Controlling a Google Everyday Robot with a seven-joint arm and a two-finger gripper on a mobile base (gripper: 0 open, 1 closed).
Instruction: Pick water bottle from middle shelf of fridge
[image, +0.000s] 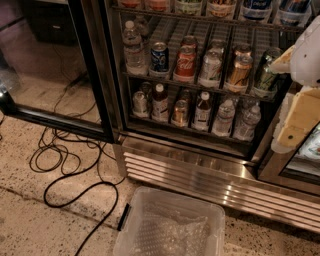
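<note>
Hand (295, 125) hangs at right; middle shelf's (200, 87) front: one water bottle (133, 50), five cans (186, 64).

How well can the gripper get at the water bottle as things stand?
Probably yes: the door is open and the water bottle stands front left on the middle shelf, unblocked, though the gripper is at the far right.

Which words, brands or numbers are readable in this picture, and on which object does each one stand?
"Coca-Cola": white script on the red can on the middle shelf, only just readable.
Blue can, water bottle, other cans and bottles: labels too blurred to read.
The hand, at the right edge in front of the fridge: no text shows on it.
</note>
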